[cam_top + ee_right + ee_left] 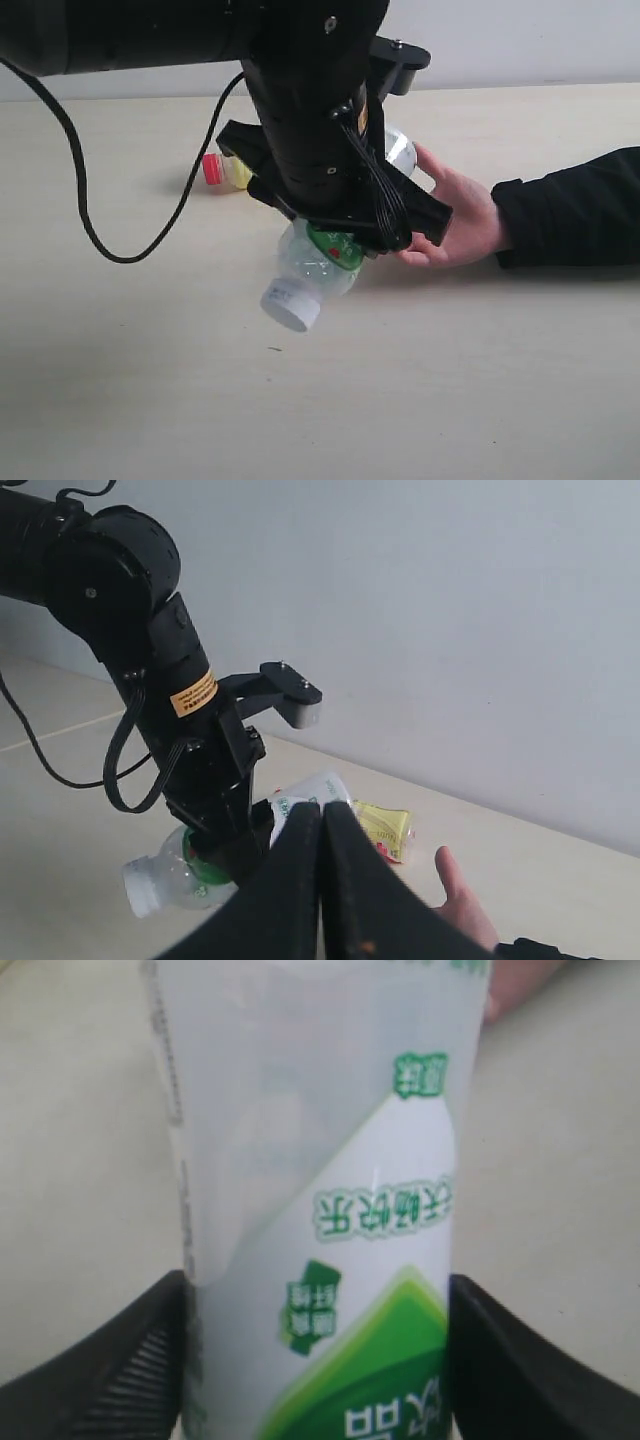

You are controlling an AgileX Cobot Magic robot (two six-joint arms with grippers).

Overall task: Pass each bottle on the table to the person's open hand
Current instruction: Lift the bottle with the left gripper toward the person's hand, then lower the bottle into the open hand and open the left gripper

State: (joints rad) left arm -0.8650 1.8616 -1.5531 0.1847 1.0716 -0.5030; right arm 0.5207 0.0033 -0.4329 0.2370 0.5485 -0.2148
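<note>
1. Two bottles show plainly in the exterior view. A white plastic bottle with a green label (318, 262) is clamped across its body by the black left gripper (338, 232). It is tilted, white cap toward the lower left, over the pale beige wood-grain table (470, 400). A small yellow bottle with a red cap (226, 171) lies on its side farther back on the table, well apart. The person's bare open hand (458, 218), palm up and ending in a black sleeve, rests on the table just beside the held bottle; whether they touch I cannot tell
2. From the left wrist, the ribbed black fingers (110, 1375) press against both sides of the green-labelled bottle, which fills most of the view over bare tabletop
3. From the right wrist, the right gripper (322, 815) has its two fingers pressed flat together, grasping nothing. Beyond it the left arm holds the tilted bottle, the yellow bottle lies on the table, and the open hand shows near the lower edge
</note>
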